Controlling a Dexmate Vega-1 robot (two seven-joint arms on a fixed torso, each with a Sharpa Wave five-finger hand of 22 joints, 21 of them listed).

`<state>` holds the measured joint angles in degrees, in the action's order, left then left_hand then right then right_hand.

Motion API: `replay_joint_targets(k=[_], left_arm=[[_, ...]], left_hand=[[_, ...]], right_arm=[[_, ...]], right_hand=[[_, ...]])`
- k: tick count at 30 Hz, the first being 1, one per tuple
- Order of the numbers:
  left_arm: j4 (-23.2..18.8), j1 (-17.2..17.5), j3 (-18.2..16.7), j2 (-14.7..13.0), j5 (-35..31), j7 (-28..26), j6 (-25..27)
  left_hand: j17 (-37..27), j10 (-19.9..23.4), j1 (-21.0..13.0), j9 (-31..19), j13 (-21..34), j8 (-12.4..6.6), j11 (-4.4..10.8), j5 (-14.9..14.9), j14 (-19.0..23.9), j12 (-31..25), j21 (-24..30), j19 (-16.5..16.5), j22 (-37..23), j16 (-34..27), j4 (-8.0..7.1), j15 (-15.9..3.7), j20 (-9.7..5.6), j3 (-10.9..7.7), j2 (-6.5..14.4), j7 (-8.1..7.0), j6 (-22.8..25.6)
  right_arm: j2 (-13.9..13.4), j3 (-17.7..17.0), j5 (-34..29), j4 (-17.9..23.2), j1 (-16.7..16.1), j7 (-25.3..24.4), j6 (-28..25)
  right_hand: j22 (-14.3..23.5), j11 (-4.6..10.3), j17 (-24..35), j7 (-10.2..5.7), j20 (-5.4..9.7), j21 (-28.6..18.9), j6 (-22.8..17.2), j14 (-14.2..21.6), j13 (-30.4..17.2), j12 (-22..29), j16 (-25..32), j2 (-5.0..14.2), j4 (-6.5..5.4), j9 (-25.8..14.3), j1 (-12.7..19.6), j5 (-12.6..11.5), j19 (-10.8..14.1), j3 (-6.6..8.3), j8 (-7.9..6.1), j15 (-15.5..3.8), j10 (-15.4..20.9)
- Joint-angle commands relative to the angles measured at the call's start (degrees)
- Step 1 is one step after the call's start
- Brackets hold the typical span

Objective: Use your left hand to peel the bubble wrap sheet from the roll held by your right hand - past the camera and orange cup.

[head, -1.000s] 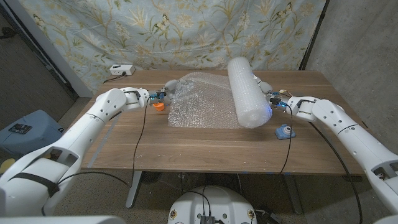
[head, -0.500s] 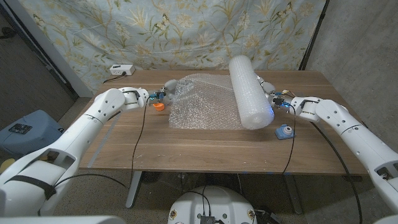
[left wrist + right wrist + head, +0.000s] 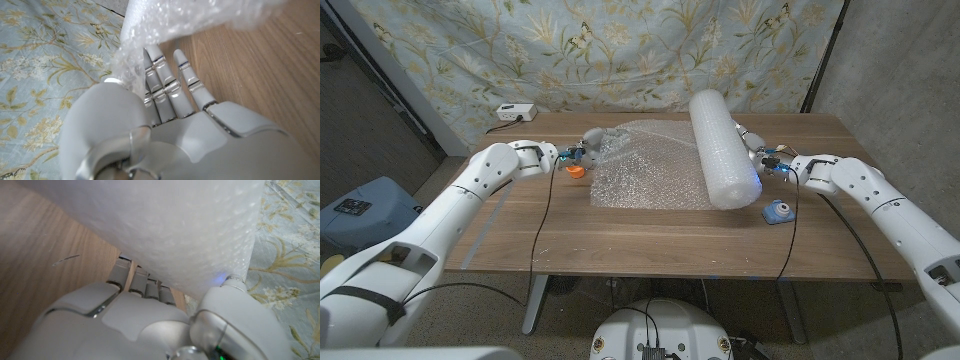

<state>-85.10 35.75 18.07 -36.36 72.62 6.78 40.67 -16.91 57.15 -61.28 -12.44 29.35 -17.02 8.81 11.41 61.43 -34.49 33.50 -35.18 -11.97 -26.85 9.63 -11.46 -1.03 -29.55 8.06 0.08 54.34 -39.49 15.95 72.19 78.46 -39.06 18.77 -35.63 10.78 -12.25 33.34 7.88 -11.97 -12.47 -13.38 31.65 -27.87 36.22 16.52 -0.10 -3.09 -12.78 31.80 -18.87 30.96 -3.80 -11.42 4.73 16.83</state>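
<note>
From the head view, your right hand rests against the bubble wrap roll, which lies across the wooden tabletop from the far edge toward you. The bubble wrap sheet spreads flat from the roll toward your left hand, which pinches the sheet's far corner, lifted well off the wood. The orange cup stands right beside that hand, at the sheet's edge. A small blue object sits near your right forearm. A white box rests at the far left edge; any writing on it is too small to read.

In your left wrist view, the sheet is caught between thumb and fingers.

In your right wrist view, the roll presses against your curled fingers.
</note>
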Motion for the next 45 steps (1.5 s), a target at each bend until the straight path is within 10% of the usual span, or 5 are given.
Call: replay_joint_targets(k=[1, 45], left_arm=[[-2.88, 1.94, -1.81, -1.15, 1.56, -1.8, -1.58], [-10.64, 9.81, -6.36, -4.51, 8.56, -9.53, -6.66]], left_hand=[[-0.11, 0.75, -0.52, -0.09, 0.32, -0.05, 0.08, 0.0, 0.27, 0.05, 0.32, -0.03, -0.04, 0.19, -0.32, -0.09, 0.0, -0.17, -0.09, 1.3, 1.5], [-0.35, 0.99, -0.61, -0.16, 0.57, 0.42, 0.2, 0.01, 0.39, 0.68, 1.5, 0.4, 0.11, 0.47, -0.27, -0.16, 0.02, -0.25, -0.17, 1.3, 1.64]], right_arm=[[-0.59, 0.44, -0.15, -1.03, 1.43, 0.12, -2.47], [-0.69, 3.34, -3.16, -6.87, 8.32, 2.5, -9.87]], right_hand=[[0.18, -0.16, 0.14, 3.89, -0.28, 0.08, 0.33, 0.14, -0.19, -0.09, -0.01, 0.07, 0.04, 0.07, -0.69, -0.35, -0.12, -0.51, 0.1, 0.57, -0.18], [0.18, -0.17, 0.38, 3.9, -0.27, -0.02, 0.85, -0.01, -0.54, -0.94, 0.04, 0.57, -0.4, 0.35, -0.95, -1.44, 0.2, -1.56, -0.13, 0.68, -0.06]])
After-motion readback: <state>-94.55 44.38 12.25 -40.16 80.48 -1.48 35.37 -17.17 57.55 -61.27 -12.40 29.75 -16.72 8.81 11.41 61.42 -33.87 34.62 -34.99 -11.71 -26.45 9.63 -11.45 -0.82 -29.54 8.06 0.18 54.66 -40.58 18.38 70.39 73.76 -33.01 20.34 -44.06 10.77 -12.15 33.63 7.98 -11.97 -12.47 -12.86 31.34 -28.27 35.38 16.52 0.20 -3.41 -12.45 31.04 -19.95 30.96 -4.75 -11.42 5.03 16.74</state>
